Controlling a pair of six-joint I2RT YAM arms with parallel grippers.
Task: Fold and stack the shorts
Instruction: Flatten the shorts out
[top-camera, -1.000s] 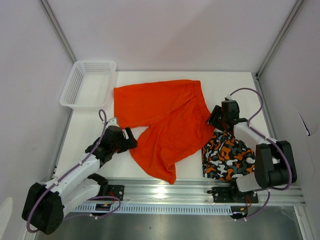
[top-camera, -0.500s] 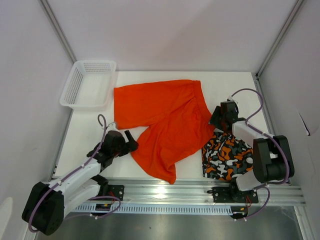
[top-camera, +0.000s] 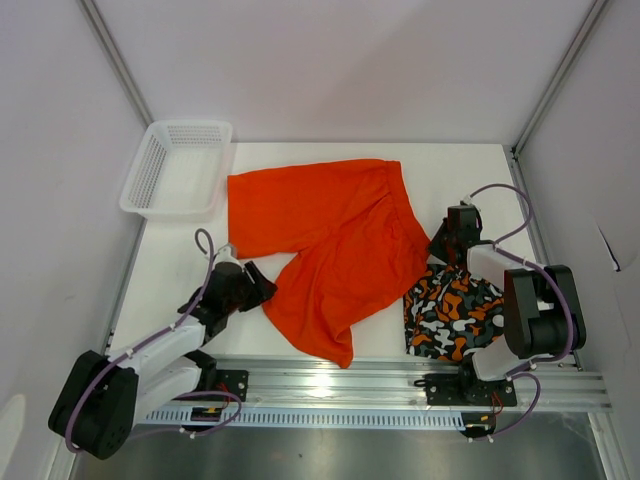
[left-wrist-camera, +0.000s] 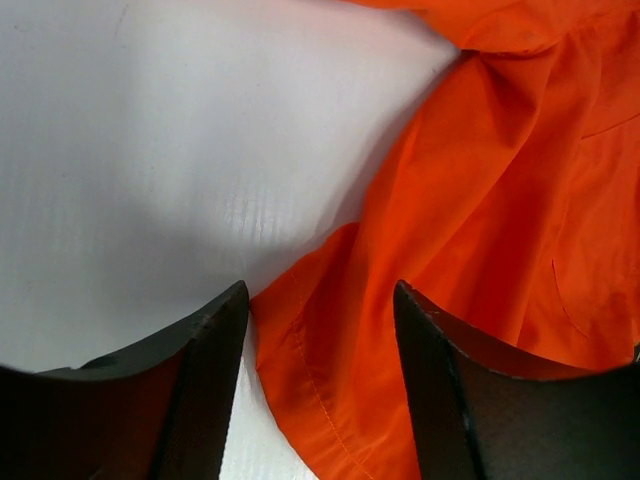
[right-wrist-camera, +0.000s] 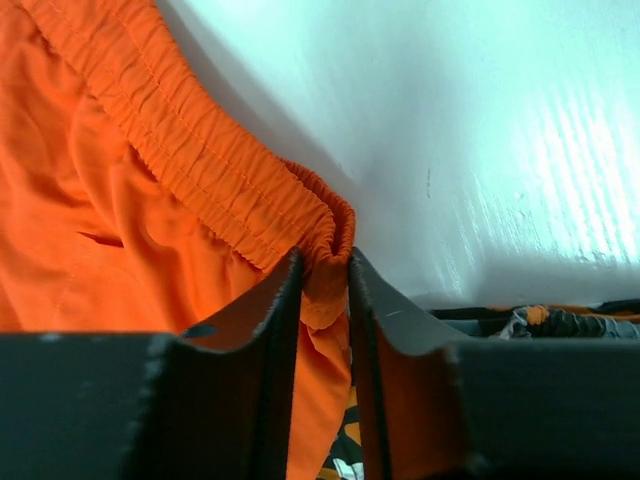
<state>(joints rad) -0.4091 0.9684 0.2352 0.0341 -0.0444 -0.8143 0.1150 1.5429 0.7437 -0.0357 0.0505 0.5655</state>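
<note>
Right pincer (right-wrist-camera: 324, 264) shifted rightward, clamped on orange shorts (top-camera: 330, 250) waistband; left pincer (left-wrist-camera: 320, 297) lower, apart, straddling hem.

The left end effector (left-wrist-camera: 320, 298), fingers spread apart, straddles the orange shorts (left-wrist-camera: 480, 200) hem on the white table (left-wrist-camera: 150, 150).

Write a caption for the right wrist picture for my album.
Right claw pinching the bright orange fabric shorts by their elastic waistband, on the white table.
</note>
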